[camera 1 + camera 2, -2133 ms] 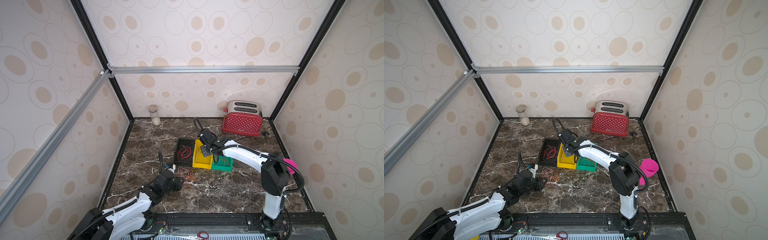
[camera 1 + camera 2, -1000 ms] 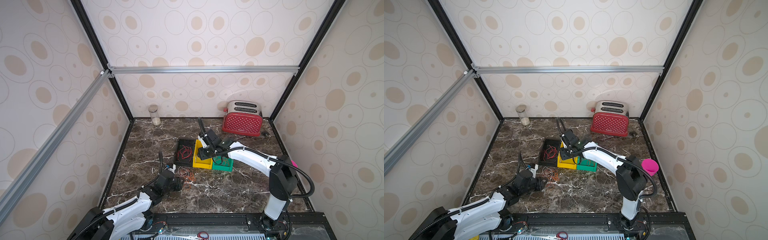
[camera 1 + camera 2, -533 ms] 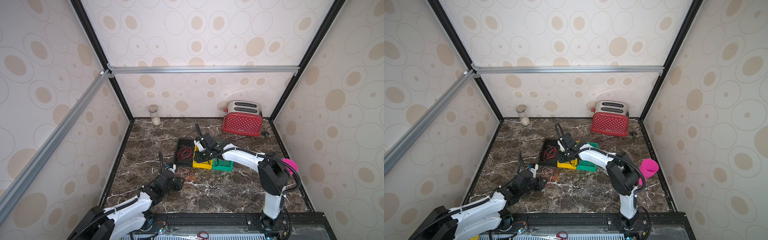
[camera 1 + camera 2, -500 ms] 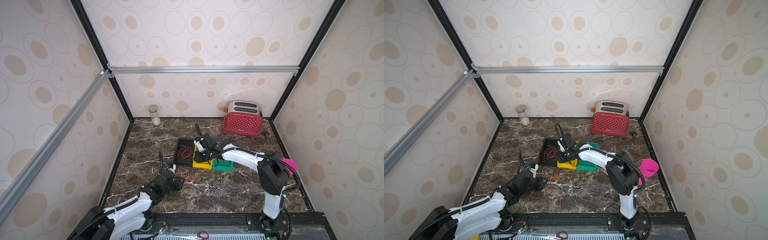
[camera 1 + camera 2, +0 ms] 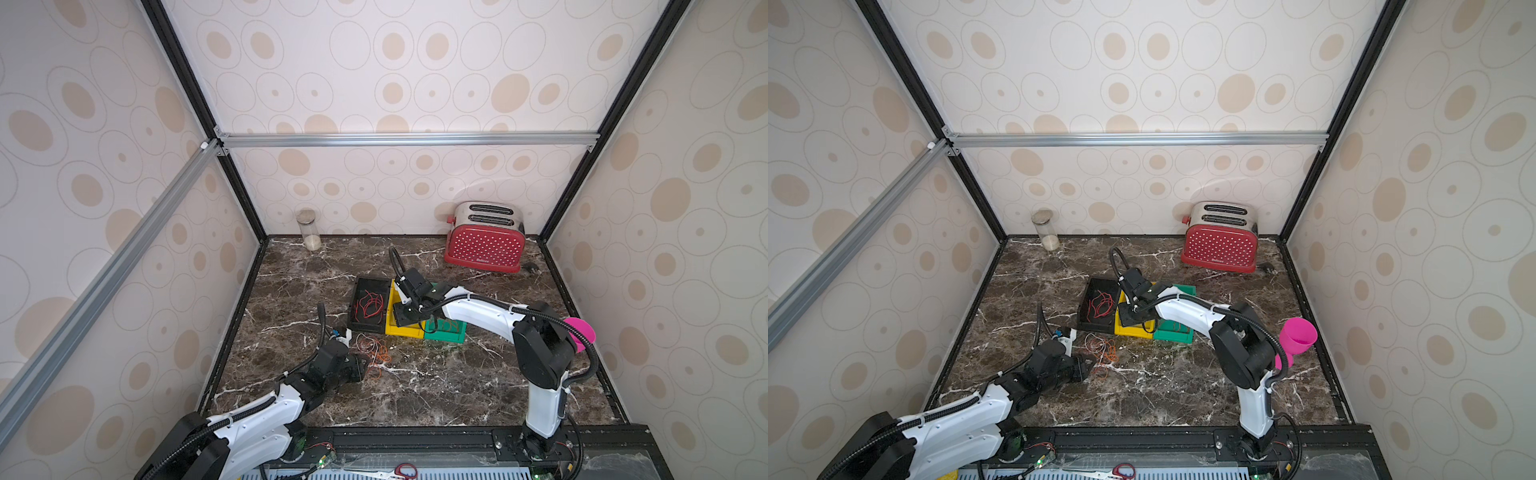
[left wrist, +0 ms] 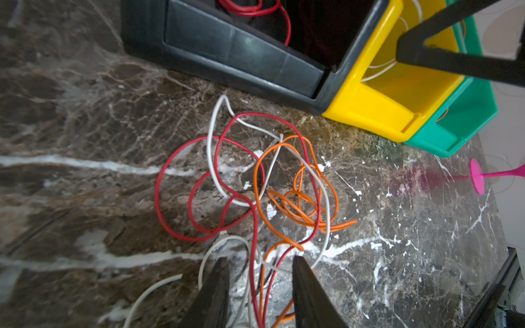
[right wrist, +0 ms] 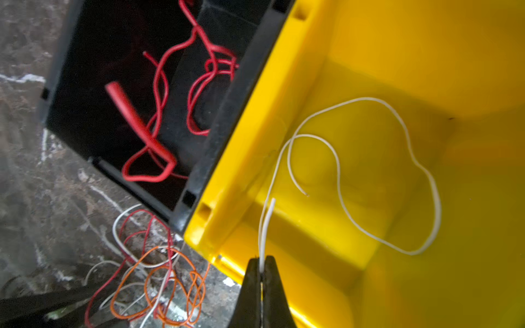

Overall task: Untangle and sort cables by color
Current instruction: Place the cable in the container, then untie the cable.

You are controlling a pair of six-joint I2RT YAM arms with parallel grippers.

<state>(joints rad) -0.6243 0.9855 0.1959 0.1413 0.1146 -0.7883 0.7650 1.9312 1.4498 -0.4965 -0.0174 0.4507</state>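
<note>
— Claws first; how do they stand?
— The right claw [image 7: 262,259] is pinched tight on a white cable [image 7: 439,210]; the rest of it curls loose inside the yellow bin [image 7: 369,56] (one strand or two, I cannot tell).
— And the other?
— The left claw [image 6: 259,259] sits low over the marble table [image 6: 85,142], jaws partly apart; strands of the tangle [image 6: 255,193] run between them, none clamped.
— Sorted ones?
— Red cables [image 7: 159,85] lie in the black bin [image 7: 227,119], touching the yellow bin; the red, white and orange tangle lies on the table just in front.
</note>
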